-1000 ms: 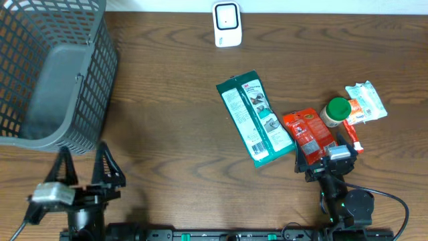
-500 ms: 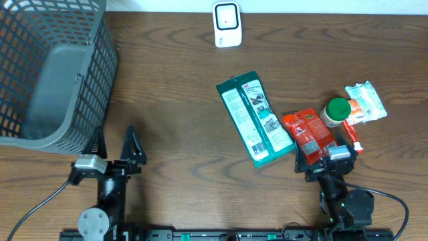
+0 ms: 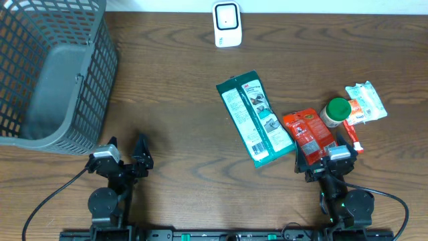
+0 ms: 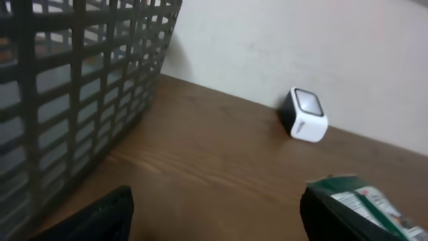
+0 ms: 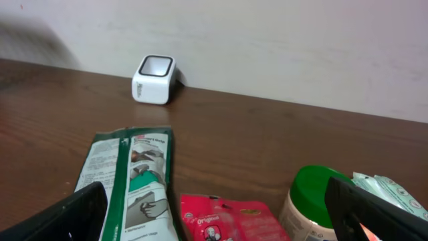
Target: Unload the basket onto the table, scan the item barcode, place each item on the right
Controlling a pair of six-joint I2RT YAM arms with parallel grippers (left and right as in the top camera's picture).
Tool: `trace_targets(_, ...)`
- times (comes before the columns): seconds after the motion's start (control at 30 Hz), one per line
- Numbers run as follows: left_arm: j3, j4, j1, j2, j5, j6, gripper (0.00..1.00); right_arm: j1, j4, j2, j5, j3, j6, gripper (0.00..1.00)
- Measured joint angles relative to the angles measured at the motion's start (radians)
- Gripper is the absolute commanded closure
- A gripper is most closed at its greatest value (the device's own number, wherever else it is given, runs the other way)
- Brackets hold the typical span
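left gripper (image 3: pixel 126 147): jaws standing wide, holding nothing, hanging low over bare table (image 3: pixel 180 80)
right gripper (image 3: pixel 326 159): jaws spread fully, gripping nothing; red pouch (image 3: pixel 307 132) is lying just ahead, between the fingers
item: treating the green package (image 3: pixel 255 119) as the likely pick, though the task is not naming one; it is lying flat just ahead-left of the right gripper, well off to the front-right of the left one
scanner (image 3: pixel 227 25): small white cube, dark window facing up, sitting far ahead of both grippers, beyond the package
handling: judging it light, thin, semi-stiff card and film; likely flexing if pinched at one corner
grip point: suggesting a long edge near mid-length, since it is lying flush on the table; the glossy face is looking slippery
barcode: white label patch is showing near the end closest to the right gripper; too small to confirm
clutter: green-lidded jar (image 3: pixel 336 110) (hard, round) and crinkly white packet (image 3: pixel 366 100) are sitting ahead-right of the right gripper
basket (image 3: pixel 100 87): rigid grey mesh, standing ahead-left of the left gripper
surface: dark wood-grain, smooth
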Motion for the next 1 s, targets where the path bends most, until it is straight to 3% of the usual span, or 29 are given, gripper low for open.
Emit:
trace_targets(0.47, 0.001, 0.0, 0.0, 0.0, 0.025, 0.282, 0.2, 0.0, 0.0, 0.0, 0.0, 0.0, 0.0, 0.01)
trace_targets(1.0, 0.001, 0.0, 0.0, 0.0, 0.029, 0.314, 0.2, 0.0, 0.0, 0.0, 0.0, 0.0, 0.0, 0.01)
